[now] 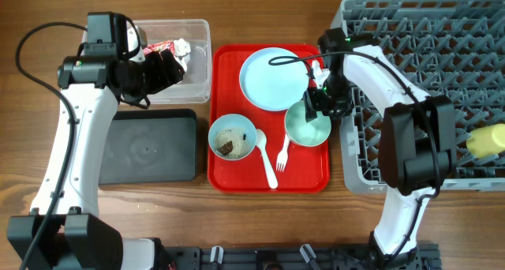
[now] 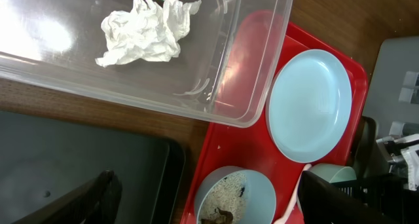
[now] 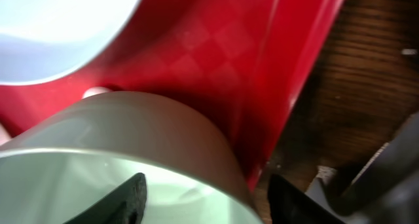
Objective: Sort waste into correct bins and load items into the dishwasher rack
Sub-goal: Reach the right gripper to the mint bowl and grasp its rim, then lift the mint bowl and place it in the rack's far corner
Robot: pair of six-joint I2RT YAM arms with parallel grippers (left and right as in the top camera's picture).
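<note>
- Our right gripper [image 3: 204, 185] is spread wide, its fingers [image 3: 131, 194] straddling the smooth round rim of the mint green bowl [image 1: 308, 126], at the right edge of the glossy red tray [image 1: 229, 179].
- Our left gripper [image 2: 208, 185] hangs wide apart and empty over the clear rectangular tub [image 1: 197, 33], far left, which holds crumpled white tissue [image 2: 147, 34].

**Overhead view of the sorting surface**

The red tray [image 1: 227, 80] carries the plate [image 1: 274, 79], mint bowl [image 1: 306, 131], a blue bowl [image 1: 231, 136] holding grains [image 1: 227, 140], spoon [image 1: 267, 159] and fork [image 1: 282, 153]. The right pincer [image 1: 319, 104] is at the mint bowl's rim. The left pincer [image 1: 170, 65] is over the clear tub [image 1: 197, 33], next to the black tray [image 1: 150, 148]. A yellow cup [image 1: 485, 140] lies in the rack [image 1: 442, 33].
</note>
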